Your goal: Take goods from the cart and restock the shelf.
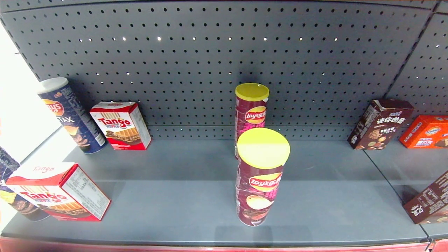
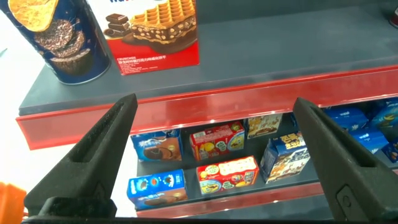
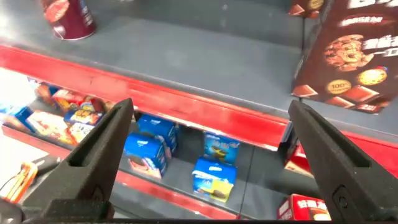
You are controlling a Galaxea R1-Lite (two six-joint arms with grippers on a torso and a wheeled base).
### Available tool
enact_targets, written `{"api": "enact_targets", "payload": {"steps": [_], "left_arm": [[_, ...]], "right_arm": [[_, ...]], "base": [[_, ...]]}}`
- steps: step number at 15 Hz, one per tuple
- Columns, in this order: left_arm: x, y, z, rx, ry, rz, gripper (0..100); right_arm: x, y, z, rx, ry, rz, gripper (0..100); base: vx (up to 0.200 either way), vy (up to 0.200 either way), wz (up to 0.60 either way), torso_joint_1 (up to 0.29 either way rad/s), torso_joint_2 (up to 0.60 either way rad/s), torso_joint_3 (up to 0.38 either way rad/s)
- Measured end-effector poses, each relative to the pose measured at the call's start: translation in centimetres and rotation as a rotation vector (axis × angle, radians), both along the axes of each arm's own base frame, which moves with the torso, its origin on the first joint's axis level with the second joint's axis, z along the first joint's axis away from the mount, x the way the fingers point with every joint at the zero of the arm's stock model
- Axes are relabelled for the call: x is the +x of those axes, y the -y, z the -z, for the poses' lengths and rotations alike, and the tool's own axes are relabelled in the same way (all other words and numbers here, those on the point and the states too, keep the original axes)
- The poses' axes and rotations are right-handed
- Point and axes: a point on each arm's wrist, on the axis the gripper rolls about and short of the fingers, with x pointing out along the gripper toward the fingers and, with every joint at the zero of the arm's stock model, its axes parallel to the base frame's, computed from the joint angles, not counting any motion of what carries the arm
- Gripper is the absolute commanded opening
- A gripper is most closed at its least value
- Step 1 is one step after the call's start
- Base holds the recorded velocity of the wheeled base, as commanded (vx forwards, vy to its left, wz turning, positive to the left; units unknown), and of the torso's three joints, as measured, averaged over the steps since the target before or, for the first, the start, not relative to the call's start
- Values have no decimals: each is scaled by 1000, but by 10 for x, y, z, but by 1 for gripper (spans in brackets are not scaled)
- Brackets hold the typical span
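Observation:
Two maroon chip cans with yellow lids stand upright on the grey shelf (image 1: 175, 196), one in front (image 1: 262, 175) and one behind (image 1: 251, 112). My left gripper (image 2: 211, 168) is open and empty. It hangs before the shelf's red front edge (image 2: 205, 102), below a blue chip can (image 2: 62, 37) and a red-and-white wafer box (image 2: 152, 31). My right gripper (image 3: 214, 158) is also open and empty, in front of the red edge (image 3: 186, 99), between the front maroon can (image 3: 68, 15) and a brown cookie box (image 3: 354, 56).
On the shelf's left are a blue can (image 1: 71, 115), a wafer box (image 1: 120, 124) and another wafer box (image 1: 59, 192) near the front. At the right stand brown boxes (image 1: 379, 124) (image 1: 428, 199) and an orange box (image 1: 425, 131). The lower shelf holds several small boxes (image 2: 217, 140).

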Motion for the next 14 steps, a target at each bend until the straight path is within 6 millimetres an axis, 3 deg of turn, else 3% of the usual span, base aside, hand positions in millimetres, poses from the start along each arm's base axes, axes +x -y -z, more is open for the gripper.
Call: {"api": "enact_targets", "payload": {"steps": [9, 12, 14], "left_arm": [[0, 0, 0, -6, -1, -3, 100], [0, 0, 0, -5, -1, -3, 100], [0, 0, 0, -3, 0, -3, 100]], "right_arm": [[8, -4, 3, 23, -104, 318, 100], [9, -5, 5, 21, -111, 338, 100], [9, -6, 5, 20, -116, 260, 100]], "base": [[0, 0, 0, 0, 0, 0], [0, 0, 0, 0, 0, 0], [0, 0, 0, 0, 0, 0]]}}
